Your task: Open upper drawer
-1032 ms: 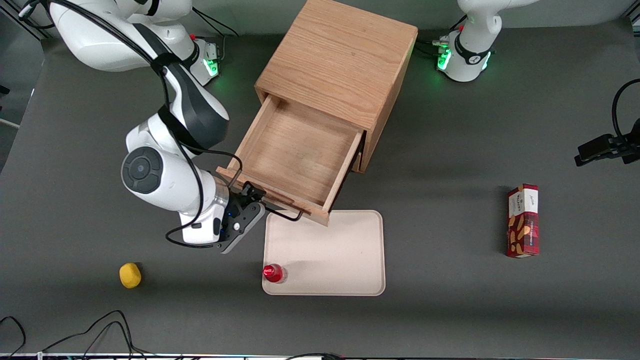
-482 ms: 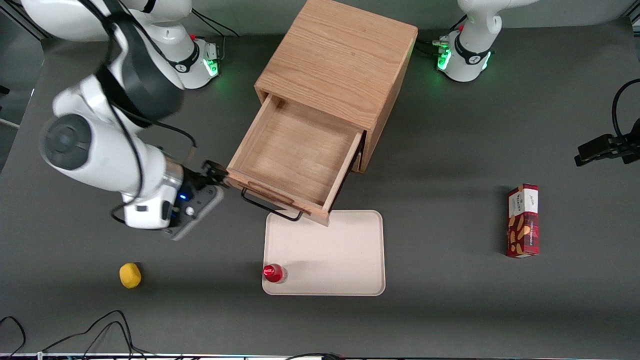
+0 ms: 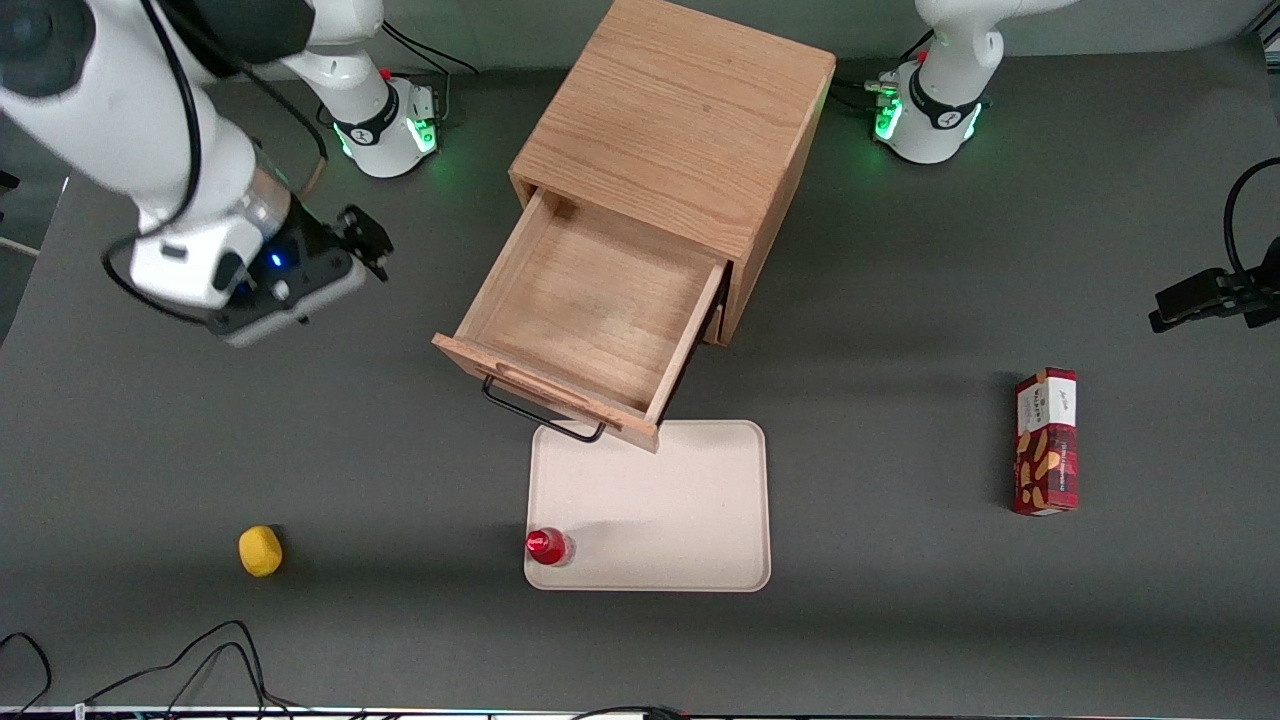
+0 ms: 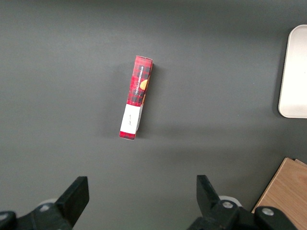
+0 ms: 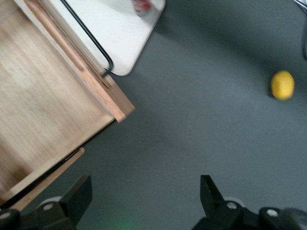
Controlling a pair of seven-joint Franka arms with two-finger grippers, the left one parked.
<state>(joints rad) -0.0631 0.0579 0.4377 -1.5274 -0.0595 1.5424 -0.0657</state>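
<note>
The dark bench (image 3: pixel 900 330) carries a boxy oak cabinet (image 3: pixel 680 120). Its upper drawer (image 3: pixel 590 310) stands pulled well out toward the front camera, its inside bare, and its black wire handle (image 3: pixel 540 413) overhangs the edge of a cream tray (image 3: pixel 670 510). The hand (image 3: pixel 365 243) hangs above the bench toward the working arm's end, well apart from the drawer, fingers spread wide and holding nothing. A red biscuit box (image 3: pixel 1046 441) lies toward the parked arm's end. A lemon (image 3: pixel 260 551) sits nearer the camera, and a red-capped bottle (image 3: pixel 546 546) stands on the tray.

Light oak upper drawer (image 3: pixel 590 310), black claw (image 3: pixel 365 240)
</note>
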